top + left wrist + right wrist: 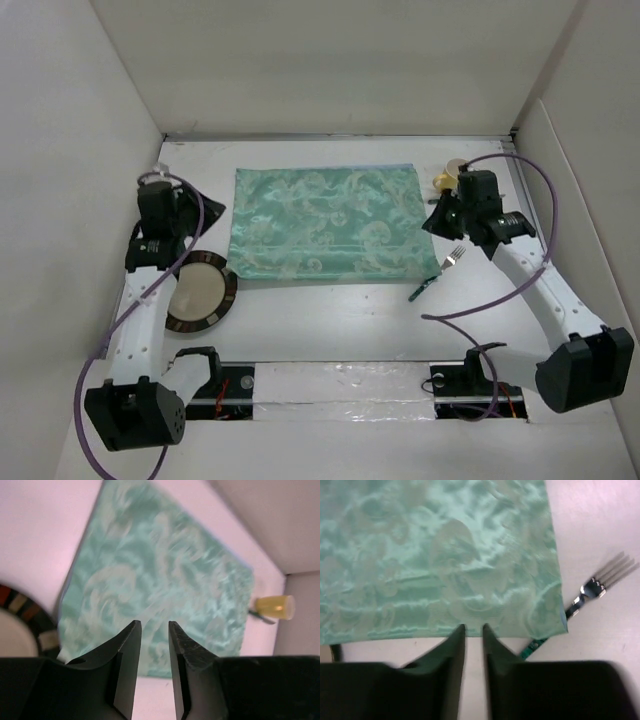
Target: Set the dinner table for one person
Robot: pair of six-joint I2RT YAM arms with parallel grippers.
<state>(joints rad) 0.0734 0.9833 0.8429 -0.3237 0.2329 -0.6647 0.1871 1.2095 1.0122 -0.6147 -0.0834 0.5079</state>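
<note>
The dinner table [330, 320] is a white tabletop between white wall panels. A green patterned placemat [325, 225] lies flat in its middle. A round plate [200, 290] with a dark patterned rim lies at the mat's near left corner. A fork [440, 270] with a green handle lies at the mat's near right corner. A small yellow cup [445, 178] stands at the far right. My left gripper [203, 207] hovers left of the mat, jaws slightly apart and empty [154, 624]. My right gripper [437, 220] hovers over the mat's right edge, jaws narrowly apart and empty [473, 626].
White wall panels [90, 150] close in the left, back and right. A taped strip [340, 385] runs along the near edge between the arm bases. In the wrist views I see the mat [160, 575], plate rim [20, 605], cup [276, 607] and fork [592, 587].
</note>
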